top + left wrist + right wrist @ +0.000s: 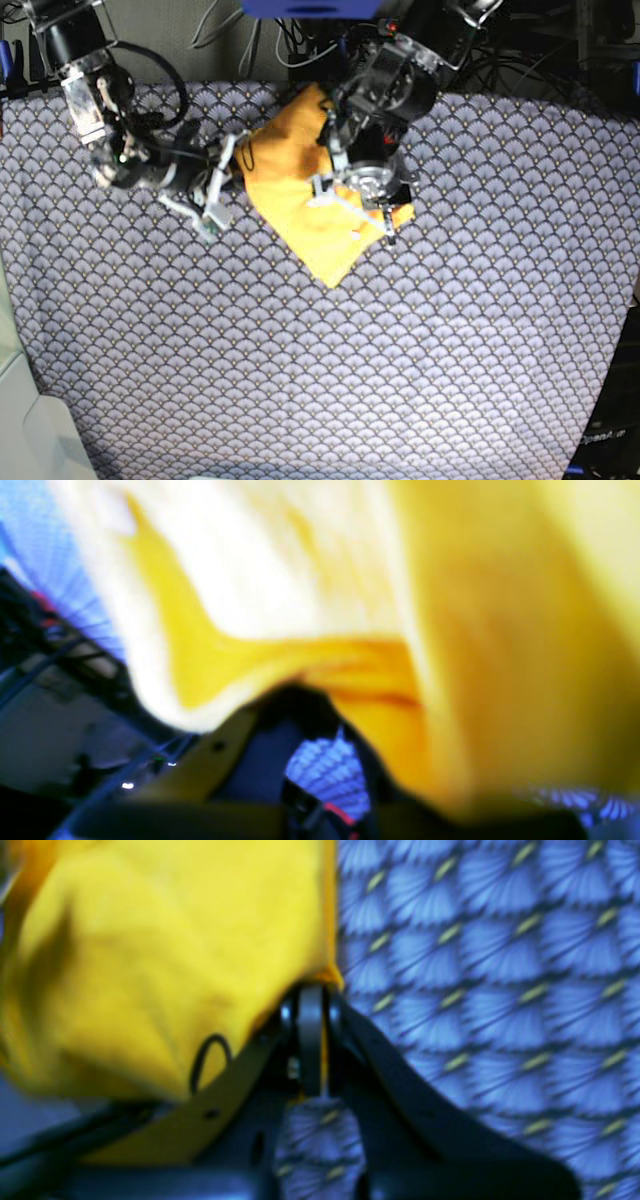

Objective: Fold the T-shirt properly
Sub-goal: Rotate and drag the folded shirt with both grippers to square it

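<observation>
your t-shirt (300, 205) hangs between your grippers at about 12 o'clock above the table, a rumpled yellow-orange sheet over the scallop-patterned blue-grey cloth (400, 340). your right gripper (311, 1005) reaches in from 9 o'clock with its jaws pressed together on the shirt's edge; a sliver of yellow fabric shows between them, and a thin dark thread loop (209, 1060) hangs just beside them. your left gripper (300, 700) comes down from 12 o'clock and holds the shirt up off the table, jaws closed with fabric bunched against the tips, though that view is badly blurred. the left arm's body (385, 90) covers the shirt's upper right part. dark cables (300, 30) crowd the far edge at 12 o'clock.
</observation>
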